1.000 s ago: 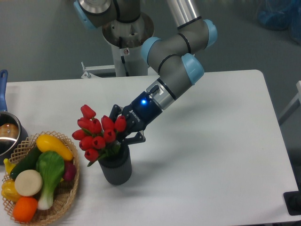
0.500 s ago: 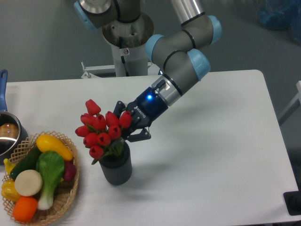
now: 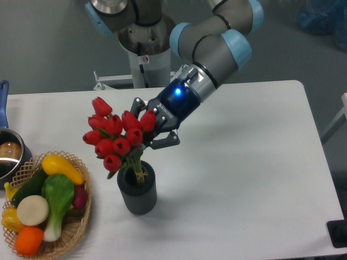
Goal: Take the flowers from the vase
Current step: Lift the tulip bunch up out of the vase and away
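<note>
Flowers (image 3: 116,140) gripped by end effector (image 3: 145,130), stems in vase (image 3: 137,190); white table (image 3: 244,162), grey floor.

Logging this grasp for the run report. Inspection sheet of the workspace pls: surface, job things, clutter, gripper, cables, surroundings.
Surface: white table, no spills seen.
Job's things: flowers partly raised, stem ends still in the mouth of the vase; vase upright.
Clutter: wicker basket of toy vegetables at the left front; pot at the left edge.
Gripper: gripper shut on the flowers just under the buds, tilted down to the left.
Cables: nothing seen.
Surroundings: grey floor; arm base post behind the table; blue object top right, too blurred to name.
</note>
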You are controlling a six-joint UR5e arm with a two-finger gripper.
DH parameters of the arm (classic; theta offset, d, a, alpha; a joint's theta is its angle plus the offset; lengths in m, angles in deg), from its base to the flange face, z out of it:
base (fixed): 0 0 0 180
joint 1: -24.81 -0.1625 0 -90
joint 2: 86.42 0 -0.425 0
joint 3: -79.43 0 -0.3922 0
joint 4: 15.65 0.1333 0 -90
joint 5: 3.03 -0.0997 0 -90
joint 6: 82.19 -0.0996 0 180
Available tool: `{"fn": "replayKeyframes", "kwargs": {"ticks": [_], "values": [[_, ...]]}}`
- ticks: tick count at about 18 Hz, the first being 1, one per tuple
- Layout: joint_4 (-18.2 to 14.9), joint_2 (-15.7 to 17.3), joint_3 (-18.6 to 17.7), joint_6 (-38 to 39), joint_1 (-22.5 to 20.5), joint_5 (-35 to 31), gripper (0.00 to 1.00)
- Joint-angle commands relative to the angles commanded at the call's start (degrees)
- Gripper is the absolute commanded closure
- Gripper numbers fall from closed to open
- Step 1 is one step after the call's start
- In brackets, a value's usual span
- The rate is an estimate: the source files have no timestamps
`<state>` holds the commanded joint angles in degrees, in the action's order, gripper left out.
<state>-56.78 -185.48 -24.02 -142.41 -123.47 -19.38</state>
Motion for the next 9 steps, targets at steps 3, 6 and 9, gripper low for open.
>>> {"fn": "replayKeyframes", "kwargs": {"ticks": [3, 6, 9], "values": [[0.00, 1.14, 0.44, 1.76, -0.09, 0.26, 0.76], [0.00, 1.50, 2.19, 4.74, -0.17, 0.26, 0.76], [0.00, 1.50, 4.91, 10.10, -0.35, 0.18, 0.76]]}}
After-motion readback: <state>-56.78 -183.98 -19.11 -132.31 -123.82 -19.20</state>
